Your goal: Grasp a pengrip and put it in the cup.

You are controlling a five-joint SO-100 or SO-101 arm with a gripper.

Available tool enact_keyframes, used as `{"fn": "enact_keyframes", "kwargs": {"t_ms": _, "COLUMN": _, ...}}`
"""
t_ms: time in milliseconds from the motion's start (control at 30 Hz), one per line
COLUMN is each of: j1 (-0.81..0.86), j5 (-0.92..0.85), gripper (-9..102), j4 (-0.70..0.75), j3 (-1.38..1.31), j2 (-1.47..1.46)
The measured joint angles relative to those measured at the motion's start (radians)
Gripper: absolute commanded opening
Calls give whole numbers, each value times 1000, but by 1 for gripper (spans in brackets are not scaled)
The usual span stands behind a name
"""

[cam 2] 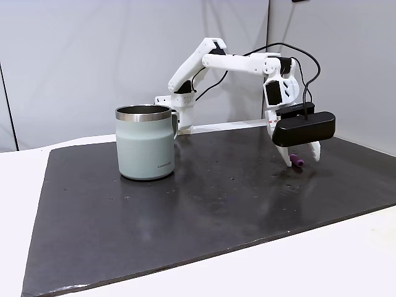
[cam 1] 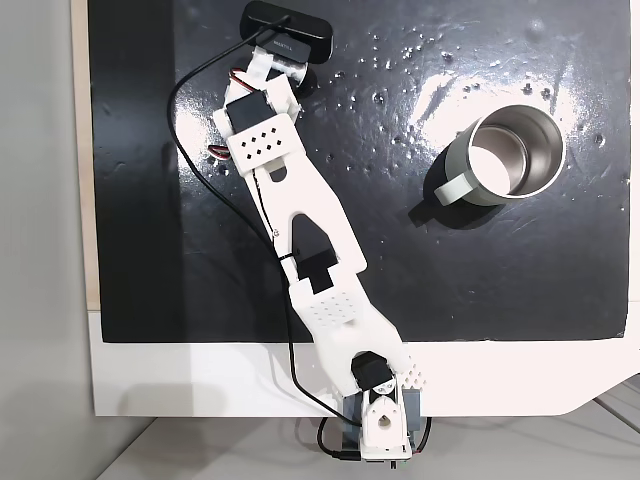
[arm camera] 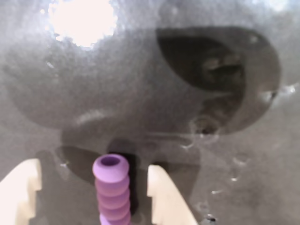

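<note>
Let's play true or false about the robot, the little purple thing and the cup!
1. The pengrip sits between the gripper's open fingers. True.
2. The cup is lying on its side. False: it stands upright.
3. The pengrip is already in the cup. False: it is over at the gripper, away from the cup.
4. The cup stands on the black mat. True.
5. The cup has two handles. False: one handle shows.
</note>
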Motion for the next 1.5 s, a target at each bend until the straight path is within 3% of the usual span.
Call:
{"fn": "enact_keyframes", "kwargs": {"t_ms": 300, "j1": -31, "j5": 17, "gripper": 21, "j4": -9, "j3": 92, "j2": 57}}
{"fn": "enact_keyframes", "kwargs": {"t_ms": 600, "j1": -32, "j5": 18, "gripper": 1, "j4": -9, "j3": 100, "j2": 58}}
{"fn": "enact_keyframes", "kwargs": {"t_ms": 933, "j1": -34, "j5": 51, "gripper": 0, "j4": -3, "j3": 100, "j2": 64}}
{"fn": "enact_keyframes", "kwargs": {"t_ms": 1200, "j1": -31, "j5": 158, "gripper": 0, "j4": 264, "j3": -86, "j2": 98}}
{"fn": "enact_keyframes", "kwargs": {"t_ms": 1500, "j1": 66, "j5": 166, "gripper": 0, "j4": 425, "j3": -49, "j2": 479}}
